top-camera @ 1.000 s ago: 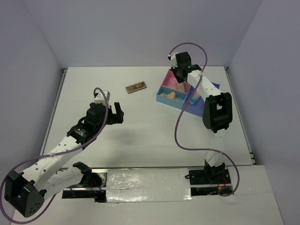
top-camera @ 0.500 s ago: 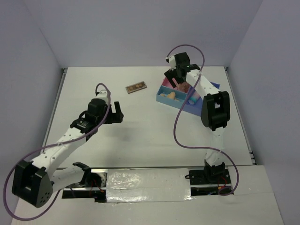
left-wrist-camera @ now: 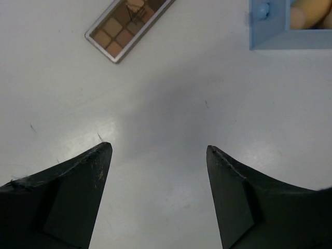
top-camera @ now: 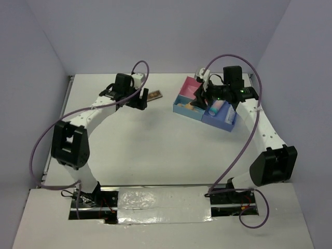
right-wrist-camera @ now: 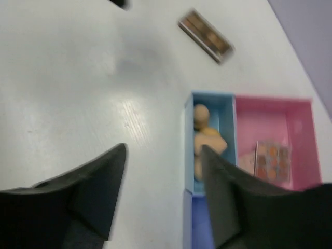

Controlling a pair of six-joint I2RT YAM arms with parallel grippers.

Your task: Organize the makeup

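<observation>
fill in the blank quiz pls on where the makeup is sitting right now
The brown palette lies on the bare ____, outside the tray.
The peach sponges sit in the tray's light ____ compartment.
The square multicolour palette rests in its ____ compartment.
The left claw is ____ and empty.
Missing: table; blue; pink; open.

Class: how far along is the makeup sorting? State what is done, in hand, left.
Done: peach sponges and a multicolour palette lie in the tray. In hand: nothing; the left gripper and right gripper are open. Left: the brown palette on the table.
</observation>
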